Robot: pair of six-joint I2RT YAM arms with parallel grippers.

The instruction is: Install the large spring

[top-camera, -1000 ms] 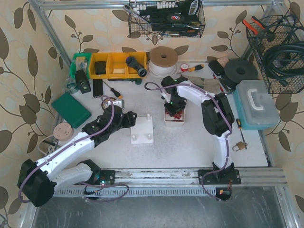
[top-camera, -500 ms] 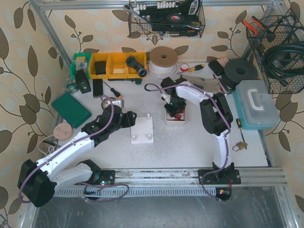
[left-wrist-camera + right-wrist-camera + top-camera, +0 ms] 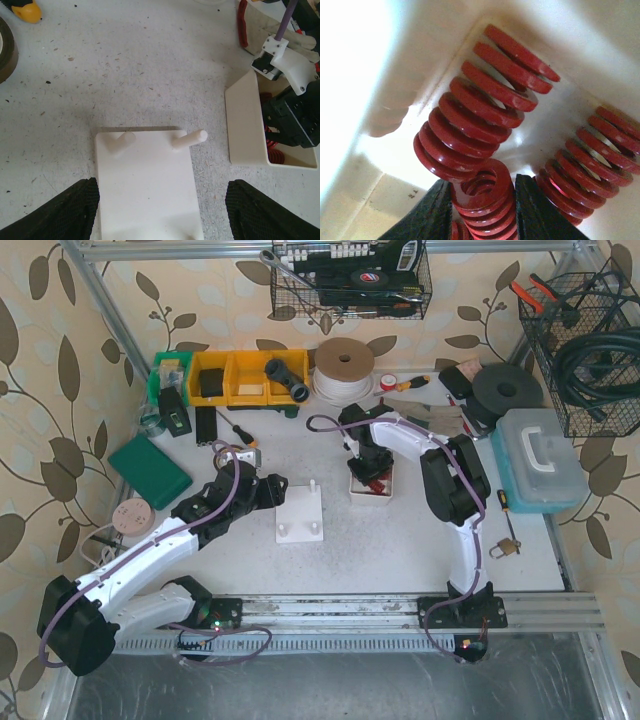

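A white peg plate (image 3: 300, 515) lies mid-table, with upright pegs (image 3: 190, 140). My left gripper (image 3: 160, 210) is open, its black fingers (image 3: 65, 210) above the table by the plate's (image 3: 145, 185) back left corner, holding nothing. My right gripper (image 3: 368, 468) reaches down into a white bin (image 3: 370, 490) of red springs. In the right wrist view it (image 3: 482, 210) is shut on a red spring (image 3: 482, 192) seen end-on. A larger red spring (image 3: 480, 110) lies across just behind it and another (image 3: 590, 160) lies to the right.
The bin (image 3: 245, 120) stands right of the plate, with the right arm over it. Yellow bins (image 3: 245, 375), a tape roll (image 3: 345, 365), a screwdriver (image 3: 238, 432) and a green box (image 3: 150, 470) line the back and left. A blue-lidded case (image 3: 540, 460) sits at the right.
My right wrist has shifted slightly inside the bin. The left arm has not moved.
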